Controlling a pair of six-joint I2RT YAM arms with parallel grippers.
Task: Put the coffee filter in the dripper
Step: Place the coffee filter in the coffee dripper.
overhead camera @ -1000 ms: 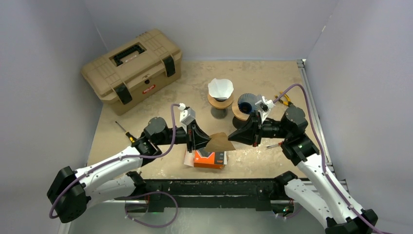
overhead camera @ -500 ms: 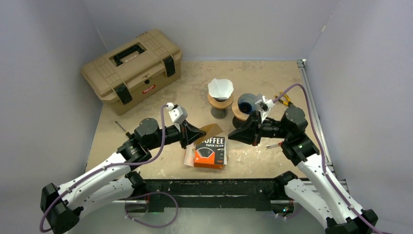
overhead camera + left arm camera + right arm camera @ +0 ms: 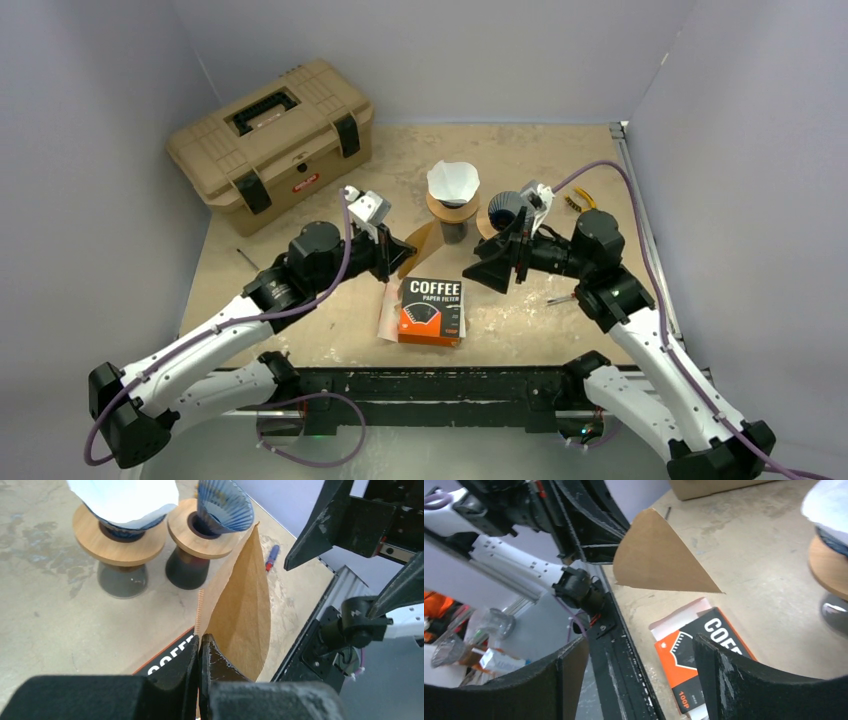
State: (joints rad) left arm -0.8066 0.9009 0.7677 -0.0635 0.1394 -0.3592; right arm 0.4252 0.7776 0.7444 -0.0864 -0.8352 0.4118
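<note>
The brown paper filter [image 3: 421,246] is now lifted clear of the filter box [image 3: 432,310] by the near edge and carried toward the far edge, pinched at its crimped seam by the clamped left gripper [image 3: 200,649]; the pick is judged done, the drop remains. The right gripper [image 3: 488,272] is held spread wide nearby, grasping nothing. The thin flat-folded cone is hung over mid-desk, short of the empty ribbed blue dripper [image 3: 222,505] on its round wooden stand.
</note>
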